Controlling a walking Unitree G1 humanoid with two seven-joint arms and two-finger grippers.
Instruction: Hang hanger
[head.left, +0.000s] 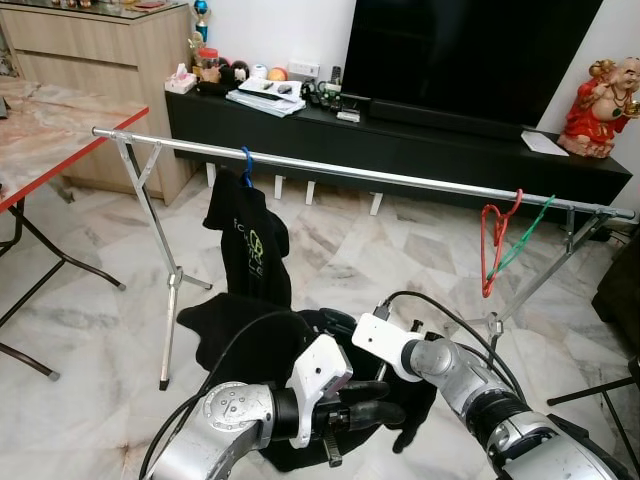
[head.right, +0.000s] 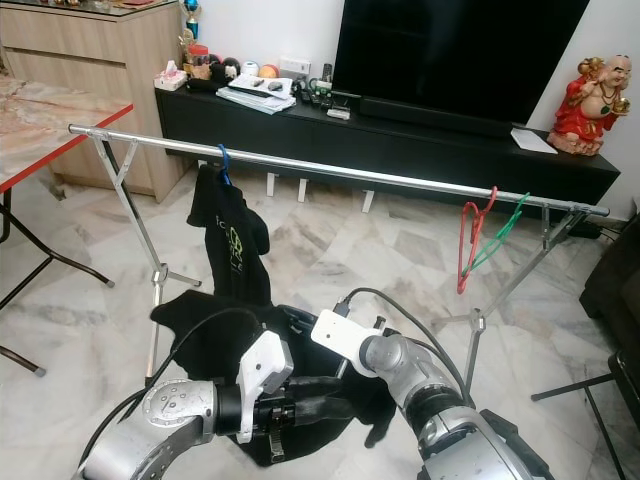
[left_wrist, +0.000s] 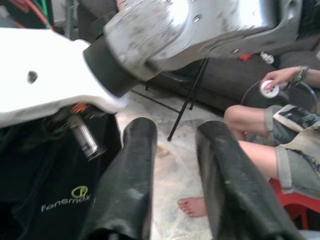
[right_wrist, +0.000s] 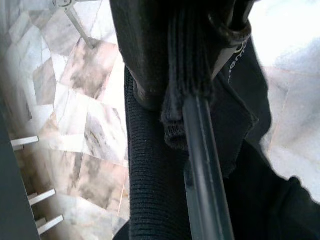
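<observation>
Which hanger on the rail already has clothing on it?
The blue hanger, carrying a black shirt. The red hanger and green hanger hang bare.

rails: one (head.left: 380, 177) | hangers seen on it: three – blue (head.left: 247, 165), red (head.left: 492, 243), green (head.left: 528, 232) | black shirts hung: one (head.left: 249, 240) | tables: one (head.left: 45, 130) | red figurines: one (head.left: 600, 108) | televisions: one (head.left: 470, 55)

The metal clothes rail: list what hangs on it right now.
On the rail: a black T-shirt on a blue hanger, plus bare red and green hangers. The blue hanger's arms are covered by the shirt.
</observation>
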